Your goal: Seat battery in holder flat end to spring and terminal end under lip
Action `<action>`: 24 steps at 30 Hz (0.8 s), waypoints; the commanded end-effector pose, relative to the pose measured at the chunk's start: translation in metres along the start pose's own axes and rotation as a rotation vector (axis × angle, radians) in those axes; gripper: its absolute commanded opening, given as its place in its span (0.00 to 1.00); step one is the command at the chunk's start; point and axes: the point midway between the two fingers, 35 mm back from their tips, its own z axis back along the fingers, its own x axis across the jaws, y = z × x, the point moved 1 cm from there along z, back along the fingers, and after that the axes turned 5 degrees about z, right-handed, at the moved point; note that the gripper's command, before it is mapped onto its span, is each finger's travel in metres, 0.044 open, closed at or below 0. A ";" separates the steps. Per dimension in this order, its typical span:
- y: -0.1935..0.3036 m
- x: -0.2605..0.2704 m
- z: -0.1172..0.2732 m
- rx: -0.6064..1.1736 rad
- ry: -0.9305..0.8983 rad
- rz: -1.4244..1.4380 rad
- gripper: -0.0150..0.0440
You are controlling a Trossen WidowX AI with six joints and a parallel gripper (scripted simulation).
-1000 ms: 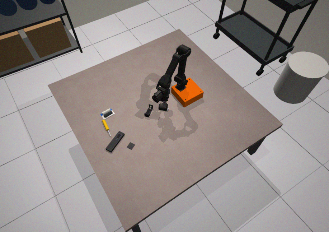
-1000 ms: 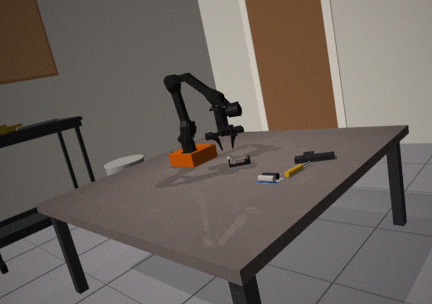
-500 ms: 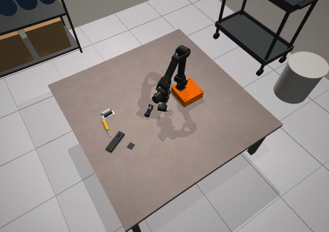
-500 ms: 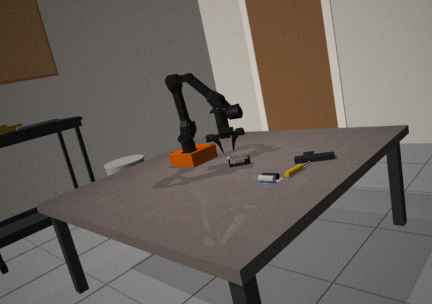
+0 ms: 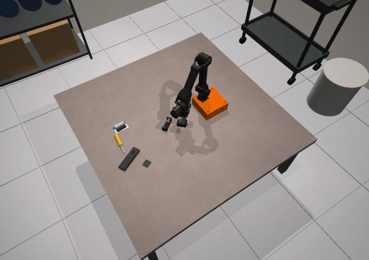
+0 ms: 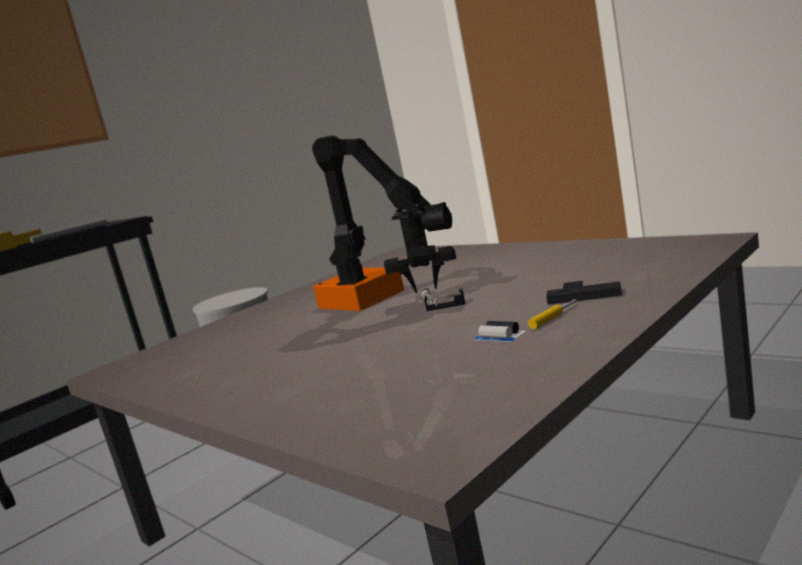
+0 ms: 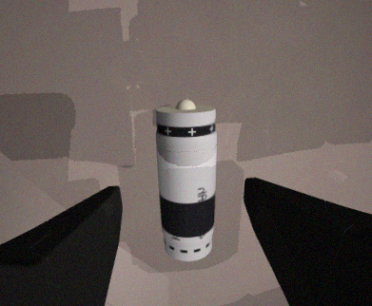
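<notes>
The white battery with a black band lies on the table between my fingertips, not touched by them in the wrist view. Its terminal end points to the top of that view. In the top view only a white bit of the battery shows past my gripper; in the exterior view its pale end shows by the holder. My gripper is open, fingers low on either side of the battery. The black holder sits beside it, with no battery in it. The holder is outside the wrist view.
The arm stands on an orange base. Farther off lie a card with two cylinders, a yellow screwdriver, a black remote and a small dark cover.
</notes>
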 end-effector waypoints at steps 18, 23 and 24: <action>0.001 -0.002 -0.018 0.000 0.003 -0.006 0.39; 0.001 -0.002 -0.018 0.000 0.003 -0.006 0.38; 0.001 -0.002 -0.017 0.000 0.003 -0.006 0.38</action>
